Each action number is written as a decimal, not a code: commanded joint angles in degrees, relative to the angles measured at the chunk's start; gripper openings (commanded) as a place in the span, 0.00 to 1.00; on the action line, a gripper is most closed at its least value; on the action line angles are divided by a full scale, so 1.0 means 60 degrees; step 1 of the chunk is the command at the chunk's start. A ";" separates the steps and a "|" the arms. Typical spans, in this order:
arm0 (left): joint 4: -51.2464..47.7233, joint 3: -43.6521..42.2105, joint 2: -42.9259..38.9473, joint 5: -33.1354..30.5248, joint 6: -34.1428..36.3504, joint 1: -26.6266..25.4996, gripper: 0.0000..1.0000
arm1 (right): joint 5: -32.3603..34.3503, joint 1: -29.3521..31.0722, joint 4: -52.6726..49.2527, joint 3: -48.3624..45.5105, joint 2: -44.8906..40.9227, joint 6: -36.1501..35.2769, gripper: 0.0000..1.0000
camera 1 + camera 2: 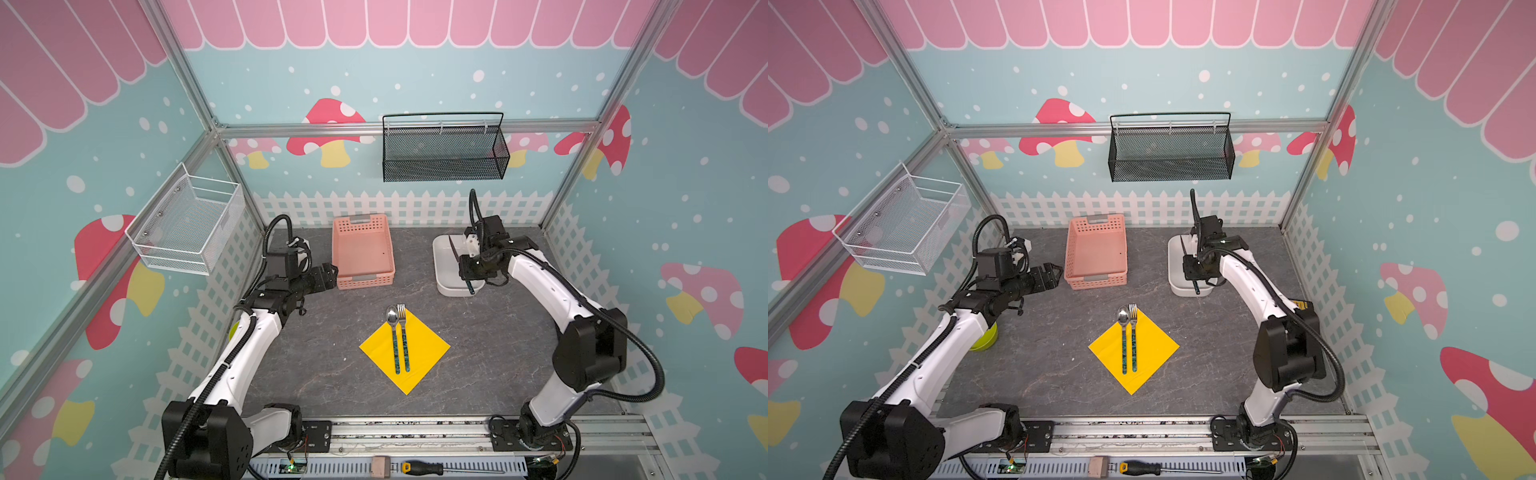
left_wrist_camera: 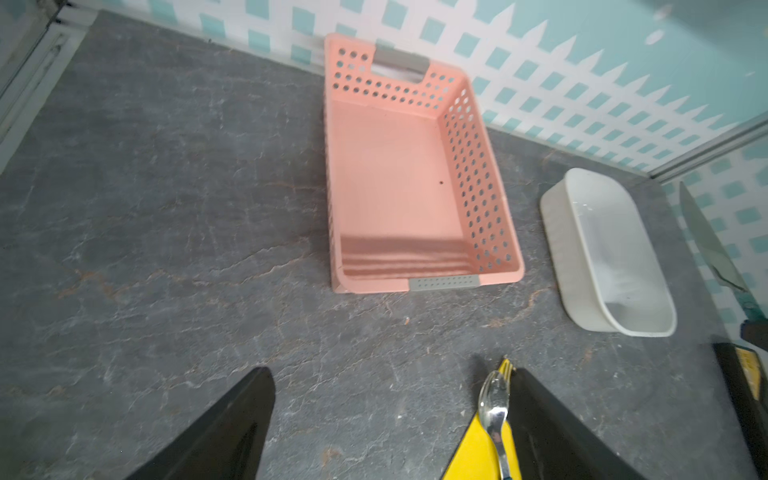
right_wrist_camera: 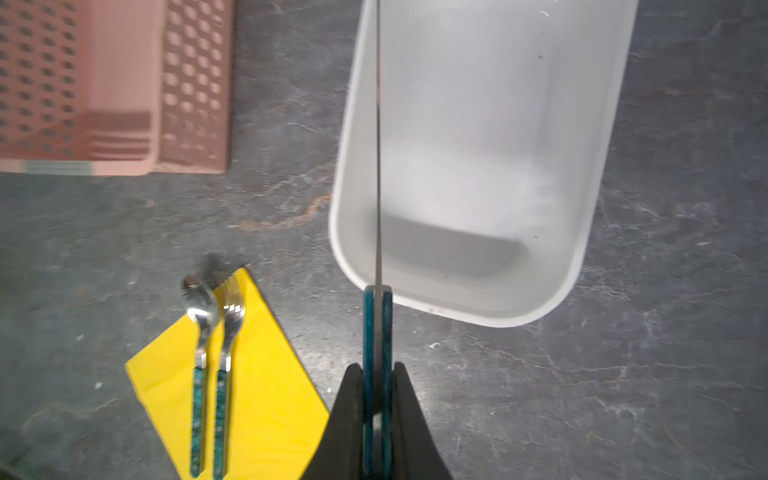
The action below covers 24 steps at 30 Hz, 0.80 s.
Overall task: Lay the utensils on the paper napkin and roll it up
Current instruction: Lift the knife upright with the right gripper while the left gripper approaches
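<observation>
- The paper napkin (image 1: 419, 353) lies flat on the bench (image 1: 498, 374), about in the middle between the two arms. It is turned like a diamond, with one corner toward the back wall.
- The spoon (image 1: 392, 318) and the fork (image 1: 402, 316) lie on it side by side, almost touching, with the spoon on the left in both top views. Their metal heads reach over the far corner of the napkin, and their dark teal handles rest on the yellow paper.
- The right tool (image 3: 376, 370) pinches the knife (image 3: 378, 166) by its teal handle, one finger pressed on each side. The thin blade points away from the tool, over the white tub (image 3: 573, 232).
- In both top views the knife is well apart from the napkin, over the tub. Whether it touches the tub I cannot tell.
- The left tool (image 2: 390, 374) is spread wide and holds nothing. It hangs above the bench, just beside the near left corner of the pink basket (image 1: 363, 253).
</observation>
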 commanded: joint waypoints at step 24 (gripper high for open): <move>0.5788 0.0675 -0.0495 0.4932 -0.1108 -0.3268 0.83 | -0.5593 0.0270 1.5508 -0.5488 -0.4027 0.4908 0.00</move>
